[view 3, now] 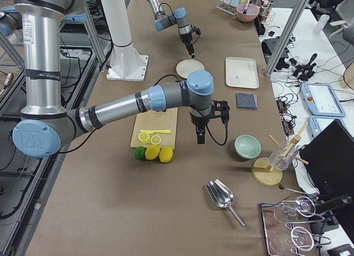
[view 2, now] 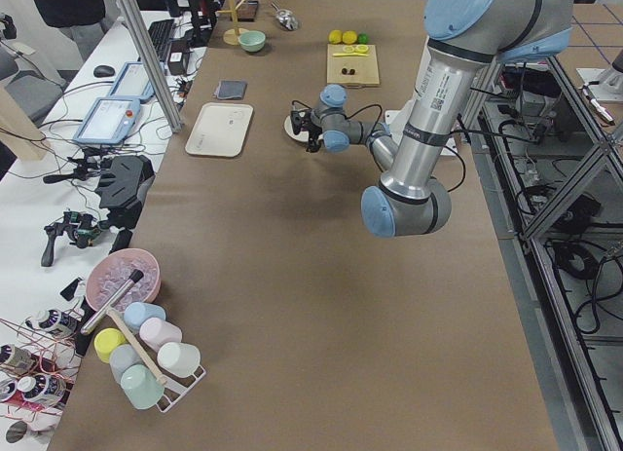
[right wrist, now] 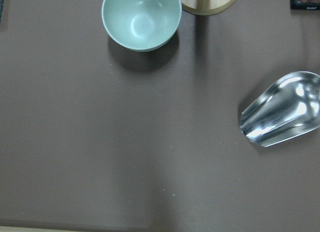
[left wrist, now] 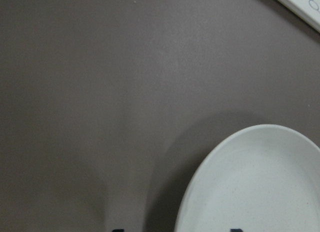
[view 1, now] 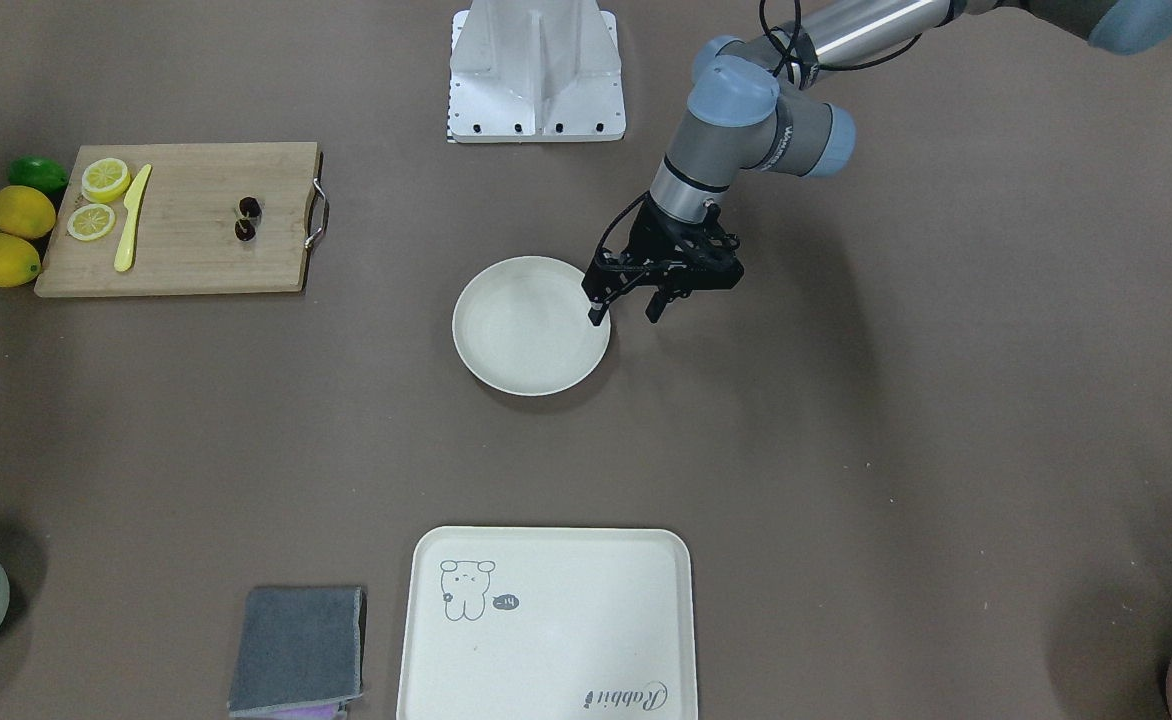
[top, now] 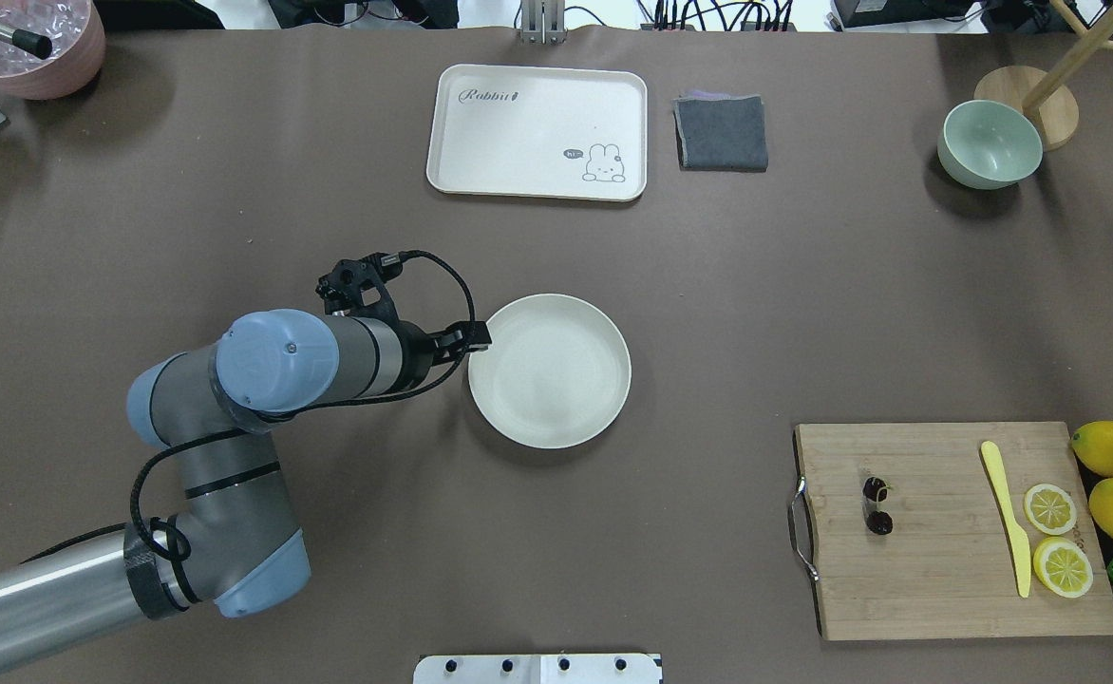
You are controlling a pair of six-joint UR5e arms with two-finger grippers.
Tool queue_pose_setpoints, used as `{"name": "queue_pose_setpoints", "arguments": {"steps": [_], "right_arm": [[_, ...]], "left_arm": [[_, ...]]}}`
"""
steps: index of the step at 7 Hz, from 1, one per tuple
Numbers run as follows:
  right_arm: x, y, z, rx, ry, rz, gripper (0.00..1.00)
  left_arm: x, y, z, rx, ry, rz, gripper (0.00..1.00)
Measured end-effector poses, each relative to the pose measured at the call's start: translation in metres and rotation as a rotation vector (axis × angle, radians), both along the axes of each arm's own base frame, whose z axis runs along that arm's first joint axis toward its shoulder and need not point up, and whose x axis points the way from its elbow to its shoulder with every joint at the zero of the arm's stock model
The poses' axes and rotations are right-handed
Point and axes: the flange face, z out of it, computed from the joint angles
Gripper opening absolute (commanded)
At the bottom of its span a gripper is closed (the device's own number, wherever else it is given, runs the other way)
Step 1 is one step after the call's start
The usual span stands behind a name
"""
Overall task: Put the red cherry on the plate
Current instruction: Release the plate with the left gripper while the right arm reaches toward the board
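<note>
We record a brown-covered table (view 1: 846, 450) bearing all items. A rectangular wooden cutting board (view 1: 186, 250) lies well apart from the round cream plate (view 1: 521, 350), on the robot's right side of it. The left gripper (view 1: 627, 310) hangs at the plate's rim with its fingers apart, one tip over the rim and the other just outside it. The right gripper (view 3: 200, 135) hangs well apart from the plate, and we cannot tell how its fingers stand. The pair of dark red cherries (view 1: 247, 219) rests on the board, well apart from the plate.
</note>
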Motion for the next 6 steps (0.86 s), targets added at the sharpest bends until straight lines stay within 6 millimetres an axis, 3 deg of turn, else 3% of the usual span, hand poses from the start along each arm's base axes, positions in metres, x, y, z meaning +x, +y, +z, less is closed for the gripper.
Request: {"name": "queue_pose_setpoints", "arguments": {"steps": [2,4,6], "right_arm": [[-0.081,0.001,-0.024,-0.021,-0.029,0.054,1.0],[-0.157,0.015,-0.038,-0.048,-0.06,0.086,1.0],[-0.218,0.039,-0.049,-0.086,-0.05,0.09,1.0]], "left_arm": [[-0.049,-0.039,0.023,0.179,-0.143,0.034,0.98],[-0.108,-0.079,0.047,0.179,-0.182,0.028,0.98],[-0.137,-0.096,0.057,0.165,-0.184,0.008,0.98]]}}
